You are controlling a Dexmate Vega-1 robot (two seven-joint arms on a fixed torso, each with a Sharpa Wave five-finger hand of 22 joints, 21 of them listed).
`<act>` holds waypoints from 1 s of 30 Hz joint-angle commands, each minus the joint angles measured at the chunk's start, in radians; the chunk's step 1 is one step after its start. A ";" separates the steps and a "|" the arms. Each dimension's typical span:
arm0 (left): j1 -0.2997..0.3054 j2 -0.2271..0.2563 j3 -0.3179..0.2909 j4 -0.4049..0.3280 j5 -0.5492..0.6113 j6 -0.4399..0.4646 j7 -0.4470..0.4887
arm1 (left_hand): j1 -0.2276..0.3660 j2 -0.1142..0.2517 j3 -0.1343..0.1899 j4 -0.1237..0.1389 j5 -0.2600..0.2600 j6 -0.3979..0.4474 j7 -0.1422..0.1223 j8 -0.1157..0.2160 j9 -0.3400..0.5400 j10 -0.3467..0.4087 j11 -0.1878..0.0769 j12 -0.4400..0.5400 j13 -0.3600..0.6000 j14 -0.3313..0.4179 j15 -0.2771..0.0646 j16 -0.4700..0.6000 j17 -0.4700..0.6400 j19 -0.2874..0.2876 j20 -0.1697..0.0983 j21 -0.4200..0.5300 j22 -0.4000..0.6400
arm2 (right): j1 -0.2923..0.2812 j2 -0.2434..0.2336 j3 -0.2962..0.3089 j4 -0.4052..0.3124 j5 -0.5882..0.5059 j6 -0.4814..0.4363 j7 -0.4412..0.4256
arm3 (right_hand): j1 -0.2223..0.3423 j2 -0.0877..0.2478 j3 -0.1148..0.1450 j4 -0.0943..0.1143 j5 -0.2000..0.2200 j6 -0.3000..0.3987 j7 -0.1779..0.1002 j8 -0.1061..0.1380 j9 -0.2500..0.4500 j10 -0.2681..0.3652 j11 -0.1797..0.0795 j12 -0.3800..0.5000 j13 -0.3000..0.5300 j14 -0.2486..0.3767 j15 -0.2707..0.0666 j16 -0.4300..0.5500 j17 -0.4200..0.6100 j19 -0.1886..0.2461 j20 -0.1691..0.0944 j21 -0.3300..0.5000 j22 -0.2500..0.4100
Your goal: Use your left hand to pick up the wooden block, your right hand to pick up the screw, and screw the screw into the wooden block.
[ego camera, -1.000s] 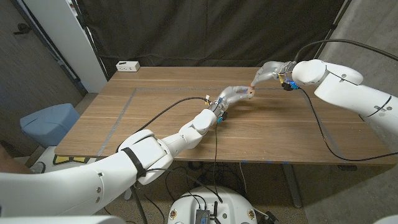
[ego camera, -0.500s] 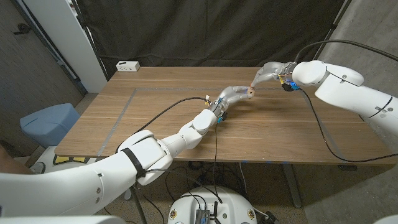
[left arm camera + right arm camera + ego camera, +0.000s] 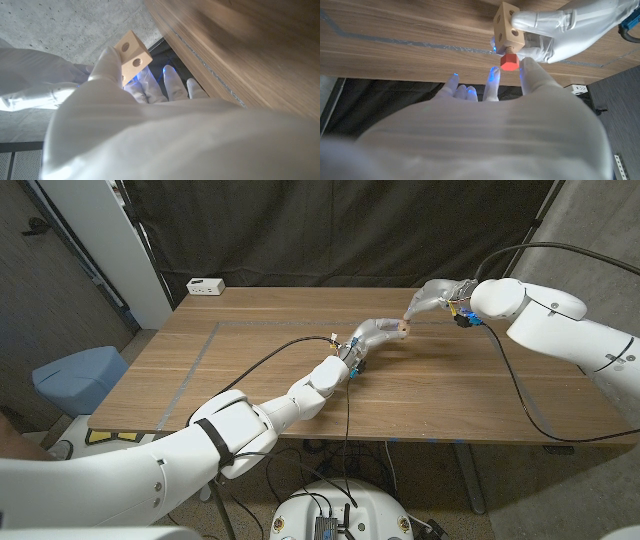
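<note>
My left hand (image 3: 376,333) holds the small pale wooden block (image 3: 401,330) above the table's far middle. The block (image 3: 132,56) has round holes in its faces and sits at my left hand's (image 3: 125,125) fingertips. My right hand (image 3: 430,298) reaches in from the right and meets the block. In the right wrist view the red-headed screw (image 3: 508,62) stands in the block (image 3: 507,30), its shaft hidden in a hole. My right hand (image 3: 485,130) has fingertips near the red head, not pinching it. My left hand (image 3: 555,30) grips the block from the left.
A white power strip (image 3: 205,285) lies at the table's (image 3: 250,350) far left corner. Grey tape lines (image 3: 205,345) mark the wood. A black cable (image 3: 520,395) trails over the right side. A blue seat (image 3: 80,375) stands left of the table.
</note>
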 commanded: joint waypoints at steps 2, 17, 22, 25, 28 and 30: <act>-0.005 -0.005 0.000 0.009 -0.001 0.004 -0.006 | 0.002 0.019 0.016 0.005 0.005 0.013 -0.004 0.009 0.006 0.008 0.001 0.006 0.004 0.009 -0.113 0.000 0.003 0.006 0.001 0.005 0.002 | 0.017 0.001 -0.036 -0.028 -0.067 -0.034 0.007 | 0.002 -0.010 0.000 -0.001 -0.002 -0.025 0.000 -0.005 0.005 -0.014 0.005 -0.004 0.002 -0.007 0.001 -0.001 0.002 -0.004 -0.001 -0.001 0.005; -0.003 -0.001 0.000 0.007 -0.003 0.004 -0.009 | 0.002 0.019 0.016 0.004 0.005 0.015 -0.005 0.010 0.006 0.008 0.001 0.005 0.005 0.009 -0.113 -0.001 0.004 0.007 0.001 0.005 0.002 | 0.053 0.012 -0.093 -0.055 -0.169 -0.092 0.062 | -0.020 -0.028 -0.008 0.005 -0.009 -0.101 0.014 -0.031 0.009 -0.057 0.014 -0.018 0.005 -0.035 0.013 -0.012 0.005 -0.032 0.009 -0.008 0.005; -0.001 0.001 -0.001 0.004 -0.003 0.003 -0.008 | 0.002 0.019 0.016 0.005 0.005 0.015 -0.006 0.010 0.006 0.008 0.000 0.005 0.005 0.009 -0.112 -0.001 0.004 0.007 -0.001 0.005 0.002 | 0.073 0.019 -0.126 -0.067 -0.224 -0.132 0.085 | -0.029 -0.030 -0.012 0.009 -0.011 -0.094 0.013 -0.027 0.009 -0.059 0.016 -0.017 0.006 -0.038 0.015 -0.012 0.005 -0.035 0.013 -0.008 0.005; 0.000 0.001 -0.001 0.003 -0.003 0.003 -0.008 | 0.001 0.020 0.016 0.005 0.005 0.013 -0.005 0.009 0.006 0.007 0.001 0.005 0.005 0.009 -0.112 -0.001 0.004 0.006 0.000 0.005 0.002 | 0.089 0.025 -0.150 -0.073 -0.262 -0.157 0.104 | -0.034 -0.031 -0.014 0.010 -0.012 -0.085 0.011 -0.023 0.010 -0.058 0.016 -0.016 0.006 -0.039 0.015 -0.012 0.005 -0.037 0.013 -0.007 0.005; 0.000 0.001 -0.001 0.005 -0.003 0.004 -0.009 | 0.001 0.020 0.017 0.005 0.005 0.013 -0.005 0.009 0.006 0.006 0.000 0.004 0.005 0.009 -0.112 -0.002 0.004 0.007 0.001 0.005 0.002 | 0.096 0.029 -0.161 -0.074 -0.283 -0.168 0.117 | -0.037 -0.031 -0.015 0.011 -0.013 -0.064 0.010 -0.014 0.010 -0.057 0.015 -0.015 0.006 -0.038 0.015 -0.012 0.005 -0.037 0.014 -0.006 0.005; 0.000 0.000 -0.002 0.006 -0.005 0.005 -0.010 | 0.001 0.021 0.017 0.005 0.005 0.012 -0.004 0.008 0.006 0.005 0.000 0.004 0.005 0.009 -0.111 -0.002 0.004 0.008 0.002 0.005 0.002 | 0.099 0.033 -0.165 -0.076 -0.295 -0.178 0.122 | -0.037 -0.029 -0.015 0.011 -0.013 -0.061 0.008 -0.012 0.011 -0.052 0.014 -0.012 0.007 -0.037 0.016 -0.011 0.005 -0.036 0.013 -0.005 0.005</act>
